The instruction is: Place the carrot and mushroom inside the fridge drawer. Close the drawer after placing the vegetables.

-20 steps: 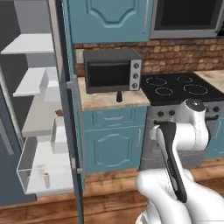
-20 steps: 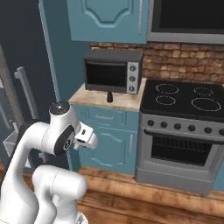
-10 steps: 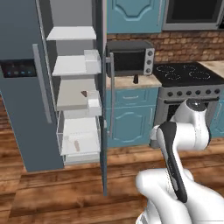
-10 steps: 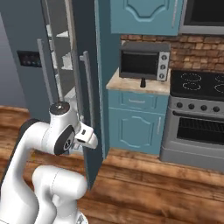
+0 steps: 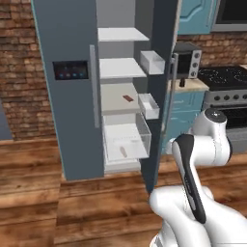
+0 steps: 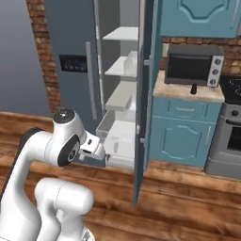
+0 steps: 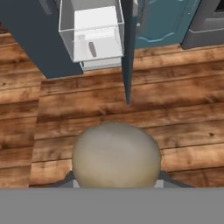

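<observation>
A red brick wall (image 5: 21,82) fills the upper left of the left base view, above a brown wooden plank floor (image 5: 72,207). At right, teal cabinets (image 6: 183,132) carry a beige countertop (image 6: 188,92) with a dark toaster oven (image 6: 193,68). A grey stove (image 5: 226,79) sits at the far right edge.

I've got the arm (image 5: 191,179) folded up tight over the base. In the left base view the upper link climbs from the lower right to a rounded elbow joint (image 5: 213,121), then doubles back down. From the right base view the shoulder joint (image 6: 66,141) sits high at the left, with the white hand (image 6: 93,146) tucked just beside it, pointing forward. On the hand view the gripper (image 7: 116,180) looks down and ahead, both fingertips (image 7: 65,178) pressed against the mushroom (image 7: 116,153) between them.
</observation>
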